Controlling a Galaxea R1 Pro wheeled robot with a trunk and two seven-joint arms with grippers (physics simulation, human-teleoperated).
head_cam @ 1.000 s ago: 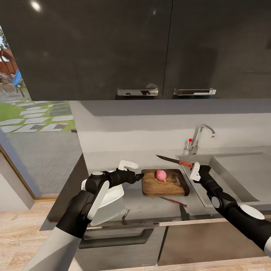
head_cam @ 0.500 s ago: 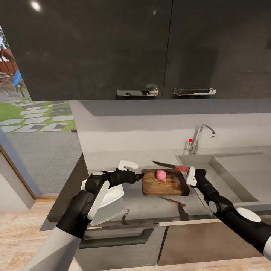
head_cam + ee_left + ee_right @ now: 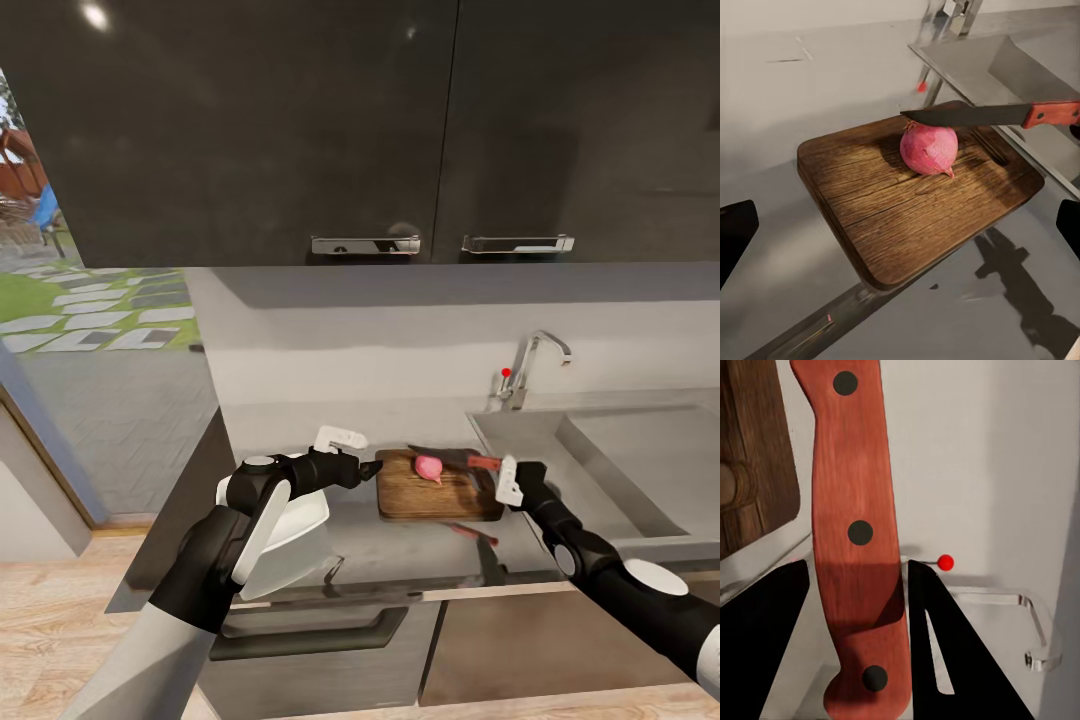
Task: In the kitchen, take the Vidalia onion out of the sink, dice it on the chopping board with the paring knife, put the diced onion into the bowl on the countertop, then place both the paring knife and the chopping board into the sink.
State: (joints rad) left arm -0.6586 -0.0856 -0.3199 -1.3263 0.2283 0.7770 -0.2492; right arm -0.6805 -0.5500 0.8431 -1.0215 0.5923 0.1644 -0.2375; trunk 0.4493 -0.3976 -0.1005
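A pink-red onion (image 3: 428,466) lies on the dark wood chopping board (image 3: 440,492), also clear in the left wrist view as the onion (image 3: 928,148) on the board (image 3: 892,217). My right gripper (image 3: 508,478) is shut on the red handle of the paring knife (image 3: 482,462), the handle (image 3: 855,532) sitting between its black fingers (image 3: 960,652). The dark blade (image 3: 967,115) reaches across the onion's top; contact is unclear. My left gripper (image 3: 370,467) hovers open at the board's left edge. The white bowl (image 3: 300,520) sits under my left forearm. The sink (image 3: 640,460) lies to the right.
The chrome tap (image 3: 530,365) with its red knob (image 3: 506,372) stands behind the sink's left corner. Black upper cabinets (image 3: 400,130) hang overhead. The grey countertop (image 3: 400,545) ends at a thin front edge. A glass door to the yard is at the left.
My right gripper has carried the knife left and down, from over the sink's rim to the board, so the blade now lies over the onion. The left arm has stayed put.
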